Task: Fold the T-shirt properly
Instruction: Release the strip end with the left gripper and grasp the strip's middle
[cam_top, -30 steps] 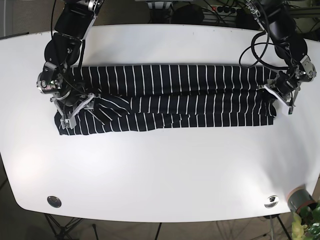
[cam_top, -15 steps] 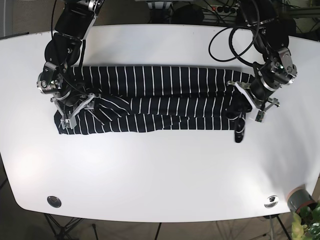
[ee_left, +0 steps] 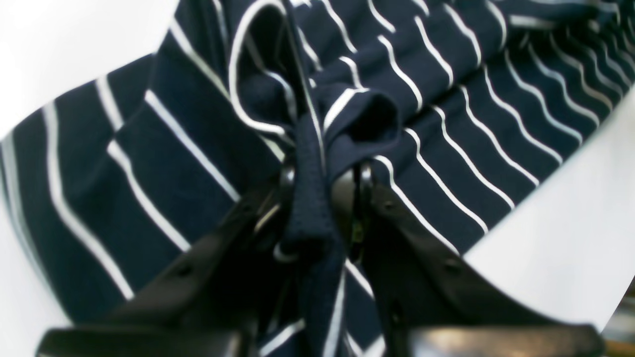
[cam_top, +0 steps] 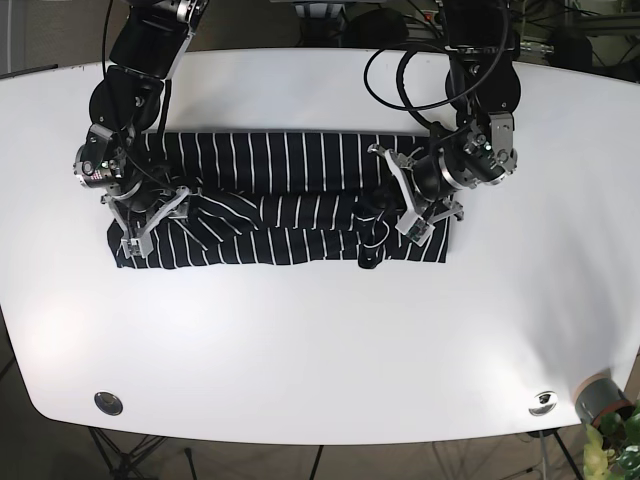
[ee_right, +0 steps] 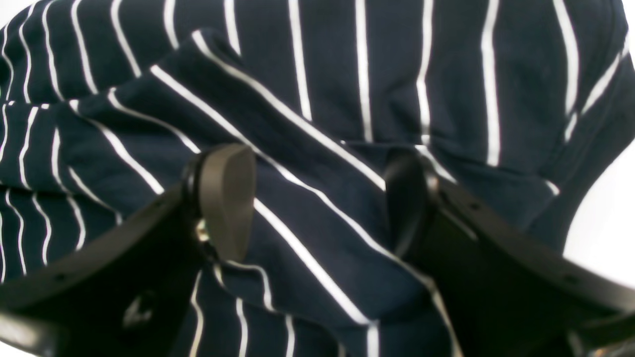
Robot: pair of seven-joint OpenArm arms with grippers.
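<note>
At frame centre the left end effector (ee_left: pixel 322 186) pinches a bunched fold of the navy white-striped cotton T-shirt (cam_top: pixel 280 200), while the right end effector (ee_right: pixel 317 198) gapes wide over it.

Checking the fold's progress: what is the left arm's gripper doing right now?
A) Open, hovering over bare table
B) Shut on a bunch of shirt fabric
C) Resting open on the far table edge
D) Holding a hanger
B: in the left wrist view the left gripper has its fingers pinched on a gathered bunch of the striped T-shirt.
</note>
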